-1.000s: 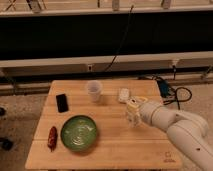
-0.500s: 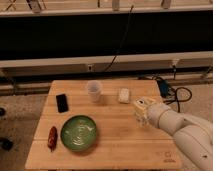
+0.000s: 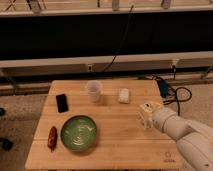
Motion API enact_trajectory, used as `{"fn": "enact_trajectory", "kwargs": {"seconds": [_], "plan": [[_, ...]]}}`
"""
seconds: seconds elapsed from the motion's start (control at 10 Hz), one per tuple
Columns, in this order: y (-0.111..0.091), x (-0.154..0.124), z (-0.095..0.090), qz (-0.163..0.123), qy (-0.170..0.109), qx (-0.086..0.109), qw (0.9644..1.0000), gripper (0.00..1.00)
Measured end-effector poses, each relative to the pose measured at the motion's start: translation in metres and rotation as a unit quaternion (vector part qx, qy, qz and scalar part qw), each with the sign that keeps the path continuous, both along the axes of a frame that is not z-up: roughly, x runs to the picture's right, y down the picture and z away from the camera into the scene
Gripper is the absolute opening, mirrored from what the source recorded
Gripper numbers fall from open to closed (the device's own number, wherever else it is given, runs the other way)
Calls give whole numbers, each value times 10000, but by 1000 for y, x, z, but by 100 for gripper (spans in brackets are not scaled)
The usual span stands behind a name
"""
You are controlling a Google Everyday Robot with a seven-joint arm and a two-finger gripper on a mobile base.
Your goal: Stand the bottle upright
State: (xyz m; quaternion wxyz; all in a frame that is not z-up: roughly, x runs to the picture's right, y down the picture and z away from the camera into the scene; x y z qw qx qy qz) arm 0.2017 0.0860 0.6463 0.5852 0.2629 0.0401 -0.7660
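My gripper [image 3: 146,116] hangs over the right part of the wooden table [image 3: 115,145], at the end of the white arm that comes in from the lower right. It is shut. A pale, whitish upright shape in its grip looks like the bottle [image 3: 144,125], held roughly vertical above the tabletop. Its neck and cap are hidden by the gripper.
A small white block [image 3: 124,95] lies at the back of the table, with a clear plastic cup [image 3: 93,90] to its left. A green bowl [image 3: 78,133], a red object [image 3: 52,138] and a black phone [image 3: 62,103] occupy the left half. Cables lie on the floor to the right.
The gripper has moved right and toward the front of the table, away from the white block. The block, cup and bowl have stayed in place.
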Motion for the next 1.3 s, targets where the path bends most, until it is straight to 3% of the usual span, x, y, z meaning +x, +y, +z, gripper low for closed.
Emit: {"fn": "enact_trajectory", "kwargs": {"seconds": [0.6, 0.8, 1.3], "plan": [[23, 35, 15, 630, 201, -97, 9978, 0], [31, 40, 17, 812, 275, -108, 9963, 5], [41, 52, 16, 1139, 491, -89, 9922, 57]]}}
